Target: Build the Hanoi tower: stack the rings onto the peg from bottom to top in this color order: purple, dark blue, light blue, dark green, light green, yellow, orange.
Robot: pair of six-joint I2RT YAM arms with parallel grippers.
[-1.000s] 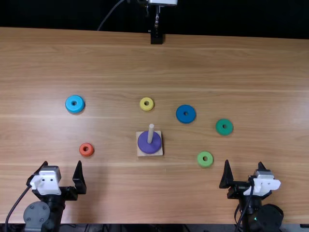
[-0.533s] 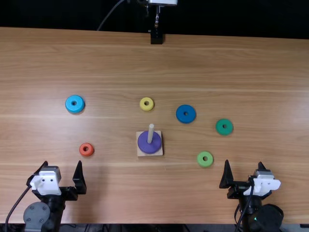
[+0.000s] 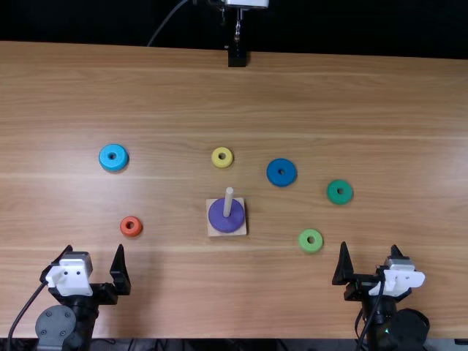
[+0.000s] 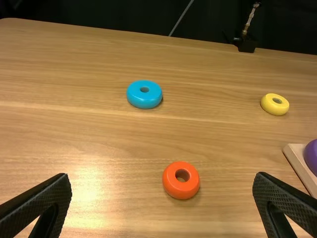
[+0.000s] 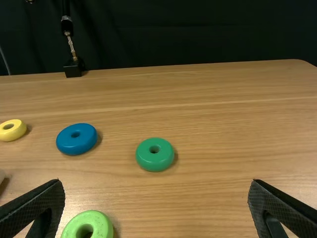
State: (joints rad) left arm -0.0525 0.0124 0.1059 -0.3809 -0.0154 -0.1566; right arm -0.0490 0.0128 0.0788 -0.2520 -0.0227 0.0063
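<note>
at a light brown wooden table (image 3: 351, 110), the left gripper (image 3: 94, 248) is hovering near the table's near edge, its two black fingers standing wide apart with nothing between them. the right gripper (image 3: 370, 247) is hovering near the same edge on the other side, its fingers likewise spread apart and holding nothing.

near the middle, between the two arms and farther out, a square wooden base (image 3: 241, 232) is supporting an upright peg (image 3: 228, 201). the purple ring (image 3: 227, 220) is sitting around the peg, low on the base, while the six other rings are lying flat on the wood, apart from one another.

on the left side, the orange ring (image 3: 131, 232) is resting just beyond the left gripper, with the light blue ring (image 3: 104, 158) lying farther out. the yellow ring (image 3: 216, 158) is resting beyond the base, and the dark blue ring (image 3: 276, 176) is lying to its right. the dark green ring (image 3: 335, 196) is resting farther right, beyond the right gripper, and the light green ring (image 3: 305, 244) is lying nearer the robot, between the base and the right gripper's side of the table.
</note>
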